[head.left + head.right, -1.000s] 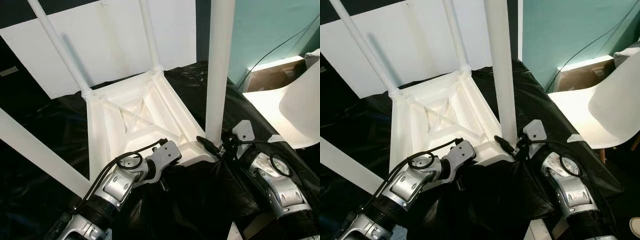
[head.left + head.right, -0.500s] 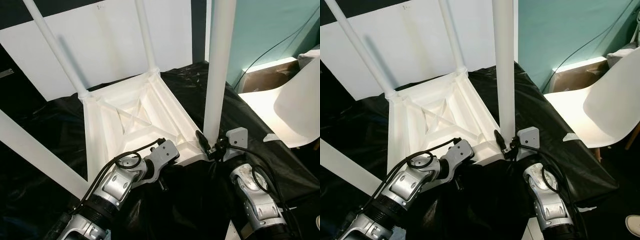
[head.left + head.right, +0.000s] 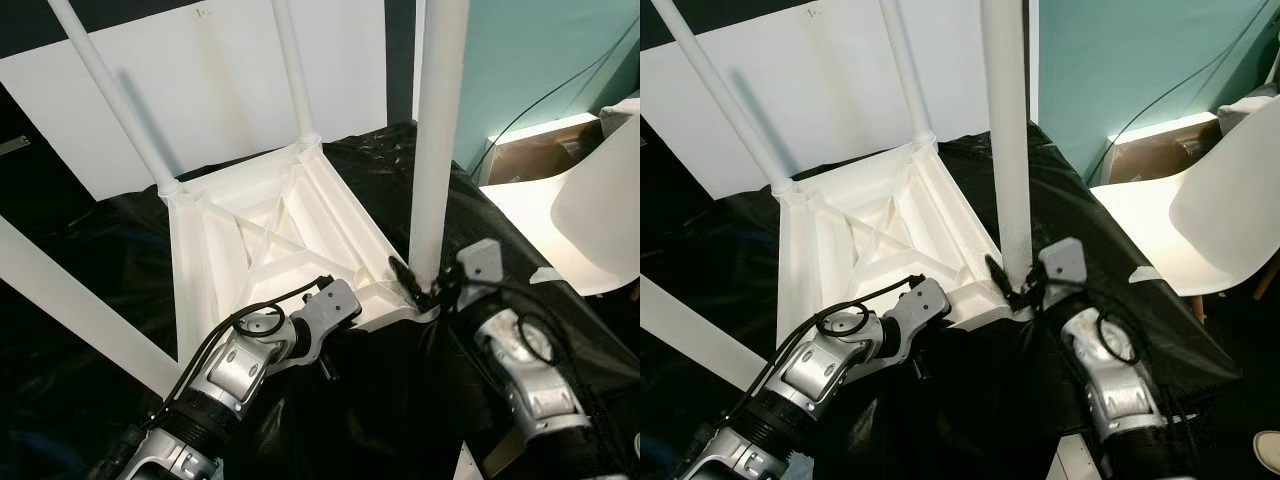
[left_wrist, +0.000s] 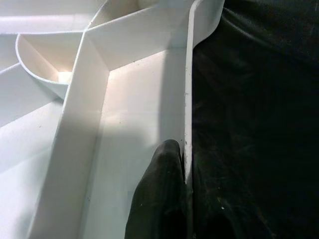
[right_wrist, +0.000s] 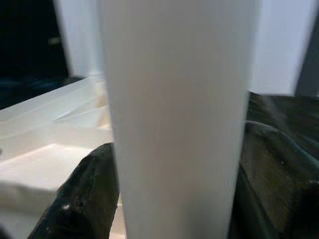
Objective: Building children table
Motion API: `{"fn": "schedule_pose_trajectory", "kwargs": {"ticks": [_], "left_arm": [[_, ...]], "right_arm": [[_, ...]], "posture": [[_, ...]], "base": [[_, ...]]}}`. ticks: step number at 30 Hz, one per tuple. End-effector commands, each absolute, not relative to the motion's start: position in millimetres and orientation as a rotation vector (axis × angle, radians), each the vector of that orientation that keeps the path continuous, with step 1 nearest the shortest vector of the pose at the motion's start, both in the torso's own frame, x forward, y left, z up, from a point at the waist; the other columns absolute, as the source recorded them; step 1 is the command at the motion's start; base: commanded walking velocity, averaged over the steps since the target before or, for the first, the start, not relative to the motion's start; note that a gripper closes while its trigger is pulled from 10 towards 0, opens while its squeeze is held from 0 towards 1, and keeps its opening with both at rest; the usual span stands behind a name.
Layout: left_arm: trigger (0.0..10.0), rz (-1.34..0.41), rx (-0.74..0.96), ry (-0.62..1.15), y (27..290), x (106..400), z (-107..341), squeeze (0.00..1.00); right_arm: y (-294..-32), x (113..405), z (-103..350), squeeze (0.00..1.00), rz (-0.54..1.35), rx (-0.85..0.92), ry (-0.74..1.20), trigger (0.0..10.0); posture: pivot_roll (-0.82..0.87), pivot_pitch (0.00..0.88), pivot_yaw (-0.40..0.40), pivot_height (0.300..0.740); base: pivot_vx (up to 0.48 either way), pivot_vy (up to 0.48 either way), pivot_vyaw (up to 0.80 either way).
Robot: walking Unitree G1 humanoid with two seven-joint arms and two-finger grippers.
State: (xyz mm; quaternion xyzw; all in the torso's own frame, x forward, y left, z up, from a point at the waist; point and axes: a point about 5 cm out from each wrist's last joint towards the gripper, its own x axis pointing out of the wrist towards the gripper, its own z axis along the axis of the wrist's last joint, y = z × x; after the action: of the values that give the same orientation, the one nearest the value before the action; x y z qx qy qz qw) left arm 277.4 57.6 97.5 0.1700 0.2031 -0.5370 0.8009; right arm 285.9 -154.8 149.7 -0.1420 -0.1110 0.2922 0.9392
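A crinkled black plastic sheet [image 3: 90, 340] covers the work surface, with an upturned white children's table [image 3: 270, 235] lying directly on it.

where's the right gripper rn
The right gripper is clamped around the base of the near white leg, at the upturned table top's right front corner.

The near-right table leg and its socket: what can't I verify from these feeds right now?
- Whether the white round table leg is seated: in the eye views the right hand covers the joint with the upturned white plastic tabletop.
- The leg's top end: cut off by the eye views' upper edge.
- Right wrist view: the leg is close and blurred, hiding the socket.
- Left hand on the tabletop's rim: the far finger is hidden behind the rim.
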Motion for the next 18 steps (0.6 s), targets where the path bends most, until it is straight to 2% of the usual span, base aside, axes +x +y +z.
{"fn": "schedule_pose_trajectory", "kwargs": {"ticks": [1, 3, 4, 5, 6, 16, 18], "left_arm": [[10.0, -1.048, 0.341, 0.556, 71, 275, 71, 0.00], [10.0, -1.048, 0.341, 0.556, 71, 275, 71, 0.00], [10.0, -1.045, 0.341, 0.555, 72, 276, 71, 0.00], [10.0, -1.045, 0.341, 0.555, 72, 276, 71, 0.00], [10.0, -1.043, 0.342, 0.555, 73, 276, 72, 0.00], [10.0, -1.038, 0.342, 0.558, 75, 275, 72, 0.00], [10.0, -1.039, 0.342, 0.559, 75, 275, 72, 0.00]], "right_arm": [[-151, 287, 155, 0.00, 0.679, -0.296, -0.234, 10.0], [-151, 287, 155, 0.00, 0.679, -0.296, -0.234, 10.0], [-152, 286, 153, 0.00, 0.724, -0.305, -0.198, 2.8], [-152, 286, 153, 0.00, 0.724, -0.305, -0.198, 2.8], [-154, 285, 149, 0.00, 0.770, -0.305, -0.156, 0.0], [-158, 280, 133, 0.00, 0.846, -0.275, -0.030, 0.0], [-150, 273, 128, 0.00, 0.827, -0.194, -0.018, 0.0]], "posture": [[-0.05, 0.000, 0.117, 0.740], [-0.05, 0.000, 0.117, 0.740], [-0.05, 0.000, 0.117, 0.740], [-0.05, 0.000, 0.117, 0.740], [-0.05, 0.000, 0.116, 0.740], [-0.04, 0.000, 0.120, 0.740], [-0.04, 0.000, 0.121, 0.740]], "base": [[0.000, 0.000, 0.00], [0.000, 0.000, 0.00], [0.000, 0.000, 0.00], [0.000, 0.000, 0.00], [0.000, 0.000, 0.00], [0.000, 0.000, 0.00], [0.000, 0.000, 0.00]]}}
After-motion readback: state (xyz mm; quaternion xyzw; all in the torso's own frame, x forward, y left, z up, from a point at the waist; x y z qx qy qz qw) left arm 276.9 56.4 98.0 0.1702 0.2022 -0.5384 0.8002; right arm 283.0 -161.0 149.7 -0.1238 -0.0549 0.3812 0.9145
